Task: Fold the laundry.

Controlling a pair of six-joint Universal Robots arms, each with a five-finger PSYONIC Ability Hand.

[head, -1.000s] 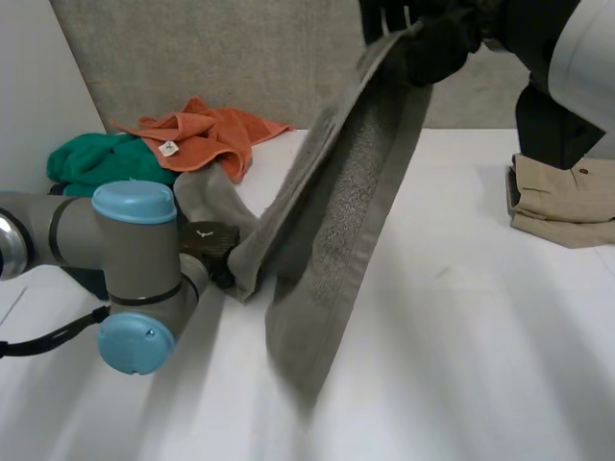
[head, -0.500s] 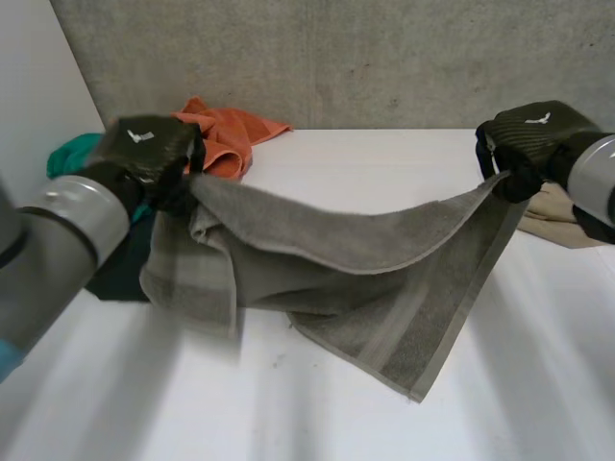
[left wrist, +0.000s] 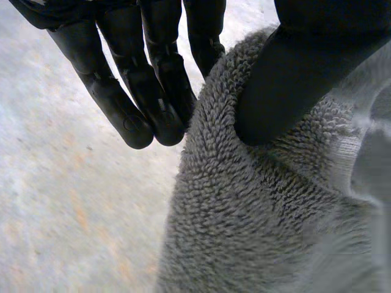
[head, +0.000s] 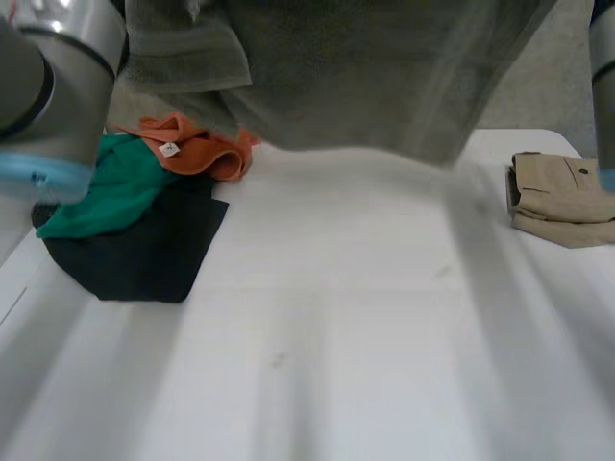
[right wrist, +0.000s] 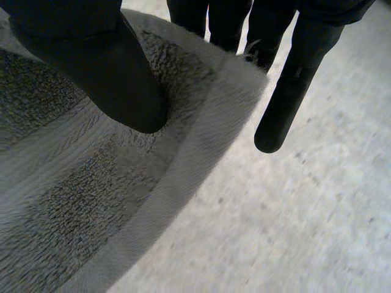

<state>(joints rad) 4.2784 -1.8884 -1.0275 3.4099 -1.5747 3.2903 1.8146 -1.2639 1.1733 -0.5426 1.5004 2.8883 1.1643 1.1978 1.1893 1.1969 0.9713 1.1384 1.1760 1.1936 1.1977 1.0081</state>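
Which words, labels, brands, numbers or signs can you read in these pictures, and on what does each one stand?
No text can be read in full.
Small white tag on the crumpled orange cloth: a dark mark, too small to read.
Grey terry towel, folded beige garment, green cloth, flat black cloth: no lettering shows on them.

No writing can be read. The one candidate is a small white label (head: pixel 168 149) lying on the orange cloth (head: pixel 213 158) (it carries a dark mark, but too small to make out as letter or sign).
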